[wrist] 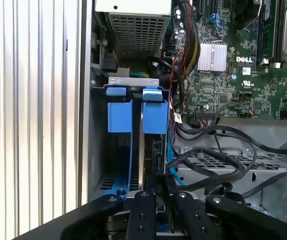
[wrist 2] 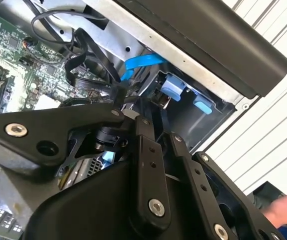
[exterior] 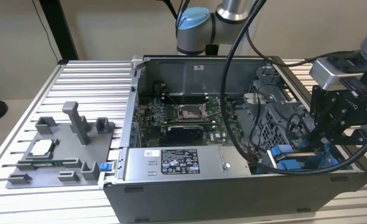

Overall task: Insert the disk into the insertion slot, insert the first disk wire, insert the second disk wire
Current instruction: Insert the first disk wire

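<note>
We hold a wire's connector at the end of the disk (wrist: 155, 120) in the insertion slot (wrist: 114, 165).
Our end effector (wrist: 162, 194) seems clamped on the connector; we judge it thin and light.

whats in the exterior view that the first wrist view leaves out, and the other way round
The exterior view adds the whole open computer case, the grey fixture tray on that view's left, the labelled face of the power-supply box and the arm's joints behind the case. The first wrist view adds a close look along the insertion slot with its two blue tabs, plus a finned silver heat sink. Both share the slatted table, the green motherboard, black cables and the gripper at the slot.
</note>
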Robot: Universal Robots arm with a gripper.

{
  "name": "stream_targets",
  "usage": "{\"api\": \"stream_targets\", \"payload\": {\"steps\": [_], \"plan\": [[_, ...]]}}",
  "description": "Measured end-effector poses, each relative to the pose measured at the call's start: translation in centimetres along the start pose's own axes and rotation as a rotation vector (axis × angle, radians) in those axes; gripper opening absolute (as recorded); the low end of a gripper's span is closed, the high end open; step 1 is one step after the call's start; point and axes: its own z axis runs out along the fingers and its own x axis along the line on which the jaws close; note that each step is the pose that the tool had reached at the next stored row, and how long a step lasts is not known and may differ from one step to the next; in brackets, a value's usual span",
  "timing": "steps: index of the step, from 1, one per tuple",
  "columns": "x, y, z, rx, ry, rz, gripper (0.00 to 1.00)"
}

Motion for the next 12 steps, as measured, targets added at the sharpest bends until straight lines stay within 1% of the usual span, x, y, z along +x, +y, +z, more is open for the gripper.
{"api": "stream_targets", "payload": {"steps": [5, 12], "plan": [[-0.26, -0.01, 0.05, -0.0005, 0.0001, -0.013, 0.0], [-0.19, -0.16, 0.18, -0.0007, 0.0, -0.017, 0.0]]}}
